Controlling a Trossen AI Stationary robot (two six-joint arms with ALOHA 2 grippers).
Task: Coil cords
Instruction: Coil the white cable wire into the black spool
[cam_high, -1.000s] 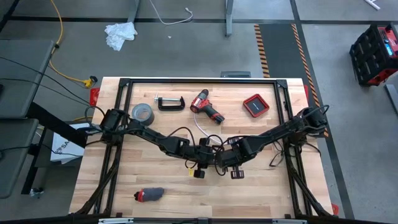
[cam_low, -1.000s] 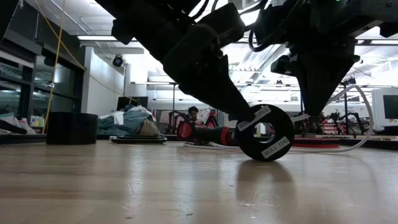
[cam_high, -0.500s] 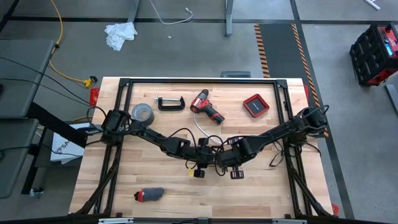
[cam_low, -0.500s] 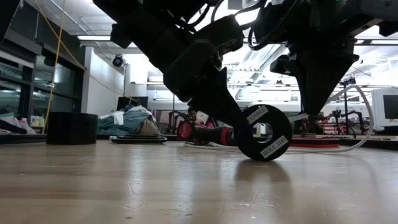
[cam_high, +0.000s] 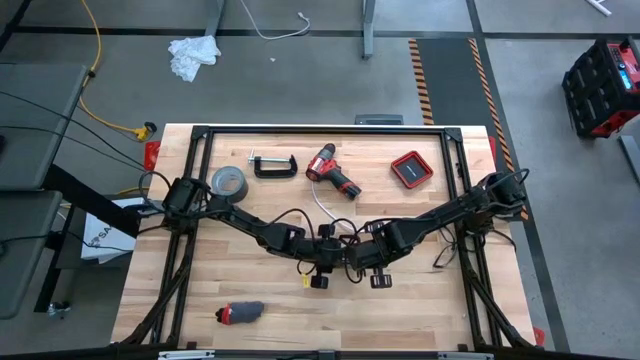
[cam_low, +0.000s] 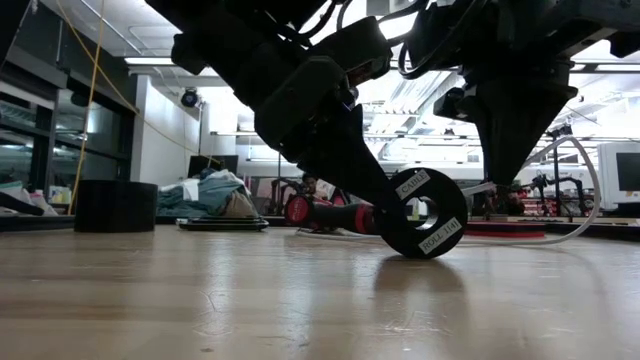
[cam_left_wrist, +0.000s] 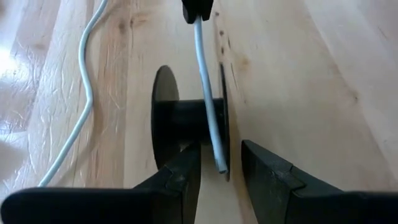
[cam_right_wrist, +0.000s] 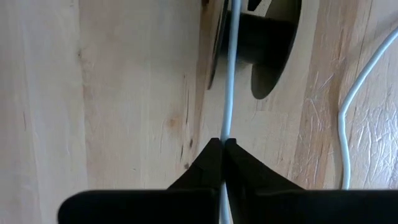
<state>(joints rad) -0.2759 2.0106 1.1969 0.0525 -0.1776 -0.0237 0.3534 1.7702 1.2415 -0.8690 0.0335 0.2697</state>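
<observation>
A black spool (cam_low: 425, 212) stands on its rim mid-table, its labelled face toward the near edge. A thin white cable (cam_right_wrist: 229, 74) runs from it. My left gripper (cam_left_wrist: 221, 149), also seen in the high view (cam_high: 322, 263), comes down from the left and is part open at the spool. My right gripper (cam_right_wrist: 222, 142), also seen in the high view (cam_high: 371, 263), points straight down just right of the spool and is shut on the cable. The cable's short free end (cam_left_wrist: 219, 163) lies over the hub. More cable (cam_left_wrist: 81, 93) lies loose on the wood beyond. My left gripper has one flange of the spool (cam_left_wrist: 224, 134) between its fingers. One finger (cam_left_wrist: 186, 177) sits between the two flanges by the hub and the other (cam_left_wrist: 267, 174) outside. The fingers slant down from the table's left. The spool stands upright, its rim (cam_low: 420, 256) at the tabletop. My right gripper pinches the white cable (cam_right_wrist: 226, 124) between its two fingertips, from above, pointing down. From the fingers the cable runs in a straight line to the spool's hub (cam_right_wrist: 264, 37).
Along the far side lie a grey tape roll (cam_high: 229, 181), a black clamp (cam_high: 274, 164), a red drill (cam_high: 333, 172) and a red square case (cam_high: 410, 169). A small red and grey thing (cam_high: 240, 313) lies near the front left. Bare wood lies toward the near edge.
In the low view the spool's labels have shifted a little round its face, so it has turned slightly on its rim. My left arm's outline has shifted slightly with it. My right gripper has kept still on the cable.
</observation>
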